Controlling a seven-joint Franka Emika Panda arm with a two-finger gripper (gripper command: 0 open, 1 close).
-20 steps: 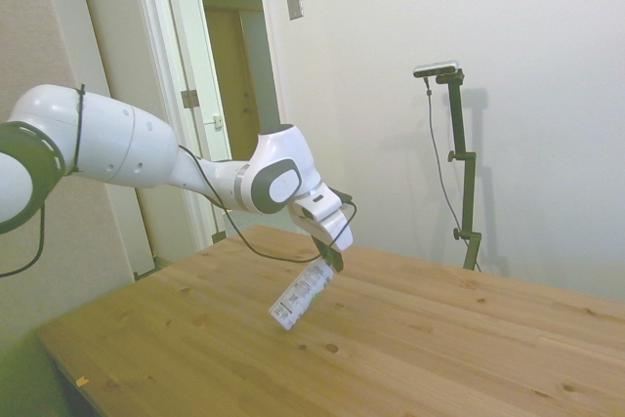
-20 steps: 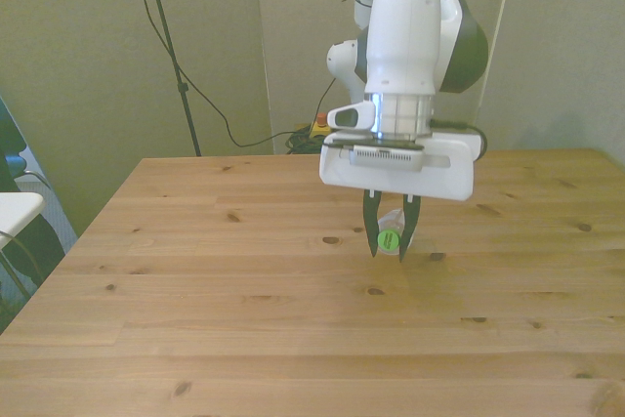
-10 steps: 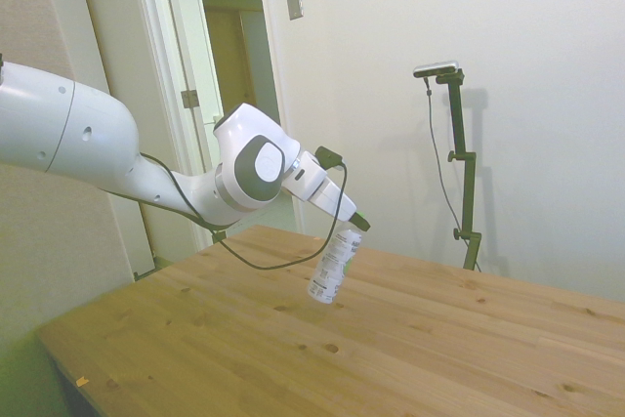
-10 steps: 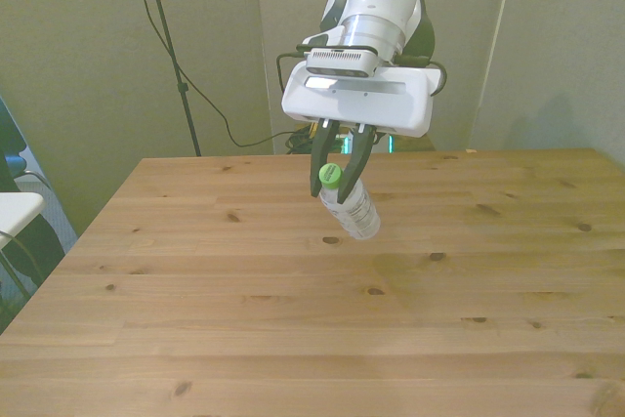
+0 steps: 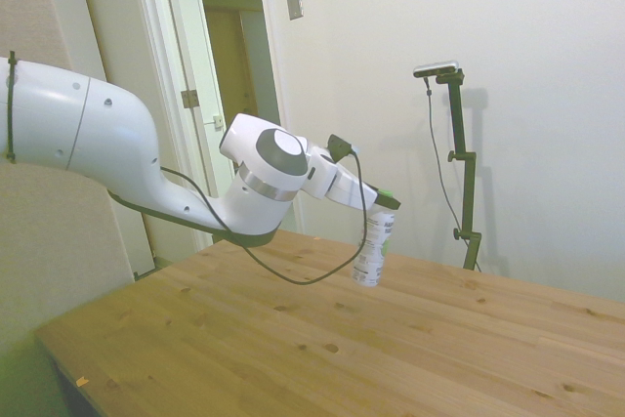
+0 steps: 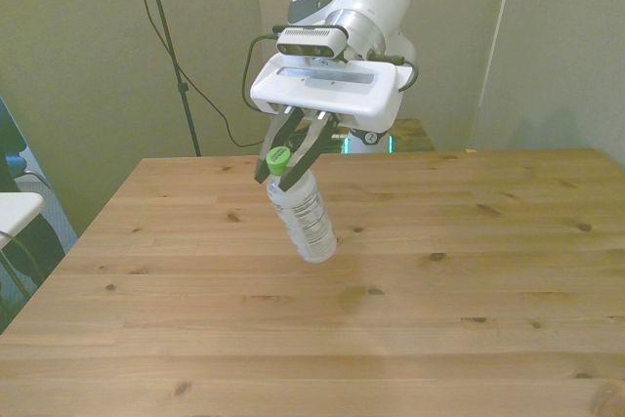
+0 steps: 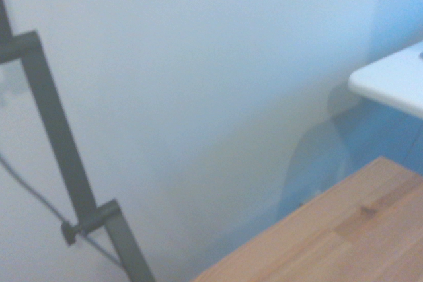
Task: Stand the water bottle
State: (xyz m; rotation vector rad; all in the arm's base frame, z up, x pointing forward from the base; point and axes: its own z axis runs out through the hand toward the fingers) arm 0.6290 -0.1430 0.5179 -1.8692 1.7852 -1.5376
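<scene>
Wooden table (image 6: 469, 290) with the white arm (image 5: 117, 148) reaching out above it. The gripper (image 6: 286, 155) is clamped on the green-capped neck of the water bottle (image 6: 304, 214), which hangs nearly upright, slightly tilted, over the table's middle.

Your water bottle (image 6: 304, 214) is clear, glossy plastic with a smooth green plastic cap and a white printed label that looks like paper or film; which one you cannot tell. The gripper (image 6: 284, 158) pinching its neck has dark, matt fingers (image 6: 314, 144), seemingly plastic or rubber, under a smooth white moulded housing. The arm (image 5: 117, 148) you see in the side view wears glossy white plastic shells with a grey metallic-looking ring at one joint. The table (image 6: 469, 339) is pale knotty wood in glued planks, with a smooth, low-sheen finish. The wall (image 7: 198, 84) behind looks matt and painted.
</scene>
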